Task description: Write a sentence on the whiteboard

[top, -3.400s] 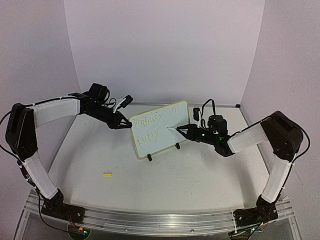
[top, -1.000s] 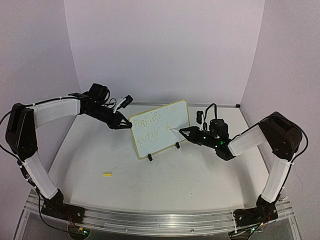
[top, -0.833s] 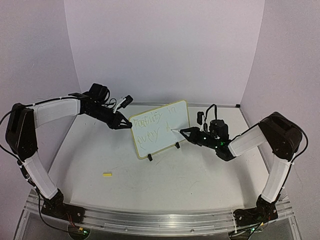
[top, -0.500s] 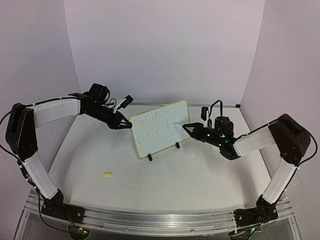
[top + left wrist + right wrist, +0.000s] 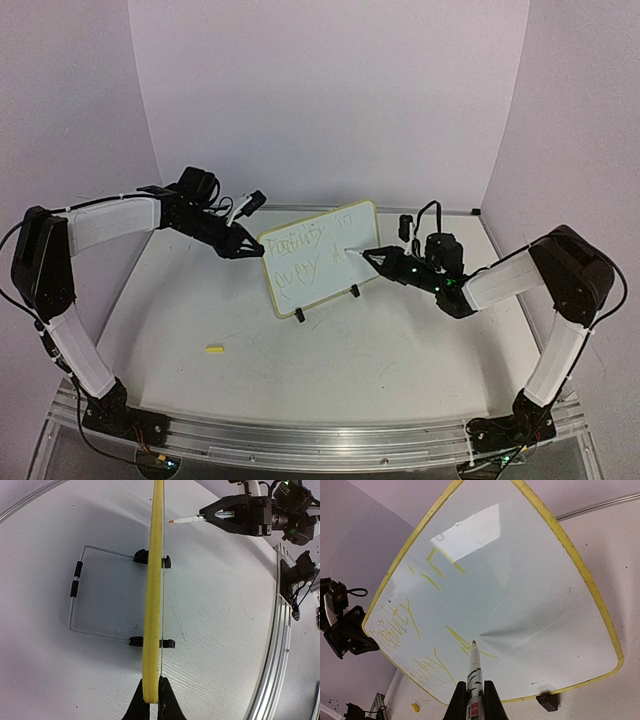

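Observation:
The whiteboard [image 5: 322, 238] stands tilted on two black feet in the middle of the table, yellow-rimmed, with its white face [image 5: 520, 590] filling the right wrist view. The sentence [image 5: 298, 254] runs in two lines of thin yellow-green strokes [image 5: 400, 620]. My left gripper [image 5: 250, 250] is shut on the board's left rim [image 5: 154, 580]; its fingertips [image 5: 152, 685] pinch the yellow edge. My right gripper [image 5: 368, 254] is shut on a slim marker [image 5: 474, 667]. The marker's orange tip [image 5: 171, 521] sits at the last stroke of the lower line, just off the face.
A small yellow cap [image 5: 214, 349] lies on the table at the front left, also low in the right wrist view [image 5: 415, 707]. A wire stand [image 5: 75, 595] props the board from behind. Walls close in at the back and both sides, and a metal rail [image 5: 320, 435] runs along the near edge.
My right gripper has carried the marker slightly up and to the right along the lower line, and a new mark has appeared there. The left arm and the board have not moved.

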Controlling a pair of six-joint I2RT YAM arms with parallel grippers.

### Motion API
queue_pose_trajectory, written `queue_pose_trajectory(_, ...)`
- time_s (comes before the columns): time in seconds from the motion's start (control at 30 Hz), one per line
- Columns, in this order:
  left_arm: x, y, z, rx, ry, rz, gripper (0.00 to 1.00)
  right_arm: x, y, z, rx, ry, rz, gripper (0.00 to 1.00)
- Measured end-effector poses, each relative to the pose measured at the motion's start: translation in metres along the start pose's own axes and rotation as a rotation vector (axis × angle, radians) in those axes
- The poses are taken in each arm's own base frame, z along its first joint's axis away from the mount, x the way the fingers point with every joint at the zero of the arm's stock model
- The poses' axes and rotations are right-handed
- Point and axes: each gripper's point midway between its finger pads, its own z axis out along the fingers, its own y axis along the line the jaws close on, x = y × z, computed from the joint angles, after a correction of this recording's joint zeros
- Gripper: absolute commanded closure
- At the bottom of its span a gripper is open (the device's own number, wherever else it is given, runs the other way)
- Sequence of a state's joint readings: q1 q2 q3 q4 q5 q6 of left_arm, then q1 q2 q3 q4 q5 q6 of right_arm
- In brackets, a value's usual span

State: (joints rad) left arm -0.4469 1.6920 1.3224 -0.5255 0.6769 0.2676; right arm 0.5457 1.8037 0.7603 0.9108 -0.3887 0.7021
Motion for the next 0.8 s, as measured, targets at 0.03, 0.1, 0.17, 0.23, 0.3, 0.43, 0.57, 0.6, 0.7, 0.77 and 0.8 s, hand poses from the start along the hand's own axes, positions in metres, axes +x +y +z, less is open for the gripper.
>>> queue_pose_trajectory(0.03, 0.000, 0.000, 0.000, 0.000, 0.000, 0.000, 1.00, 0.000, -0.002, 0.000, 0.003, 0.000, 0.002, 1.00)
queue_pose_trajectory(0.1, 0.000, 0.000, 0.000, 0.000, 0.000, 0.001, 1.00, -0.001, -0.005, 0.002, 0.007, -0.001, 0.006, 1.00)
queue_pose_trajectory(0.17, 0.000, 0.000, 0.000, 0.000, 0.000, 0.001, 1.00, -0.002, -0.006, 0.004, 0.009, -0.001, 0.007, 1.00)
queue_pose_trajectory(0.23, 0.000, 0.000, 0.000, 0.000, 0.000, 0.002, 1.00, -0.003, -0.007, 0.006, 0.008, -0.001, 0.009, 1.00)
queue_pose_trajectory(0.3, 0.000, 0.000, 0.000, 0.001, 0.000, 0.001, 1.00, -0.004, -0.007, 0.008, 0.004, 0.002, 0.010, 1.00)
queue_pose_trajectory(0.43, 0.000, 0.000, 0.000, 0.001, 0.000, 0.001, 1.00, -0.005, -0.006, 0.010, -0.008, 0.008, 0.009, 1.00)
queue_pose_trajectory(0.57, 0.000, 0.000, 0.000, 0.001, 0.000, 0.001, 1.00, -0.004, -0.004, 0.010, -0.019, 0.016, 0.008, 1.00)
queue_pose_trajectory(0.6, 0.000, 0.000, 0.000, 0.001, 0.000, 0.001, 1.00, -0.004, -0.003, 0.010, -0.021, 0.018, 0.008, 1.00)
queue_pose_trajectory(0.7, 0.000, -0.001, 0.000, 0.001, 0.000, 0.001, 1.00, -0.003, -0.003, 0.010, -0.025, 0.022, 0.008, 1.00)
queue_pose_trajectory(0.77, 0.000, -0.001, 0.000, 0.001, 0.000, 0.001, 1.00, -0.002, -0.003, 0.011, -0.025, 0.024, 0.009, 1.00)
queue_pose_trajectory(0.8, 0.000, 0.000, 0.000, 0.001, 0.000, 0.001, 1.00, -0.001, -0.004, 0.011, -0.026, 0.027, 0.010, 1.00)
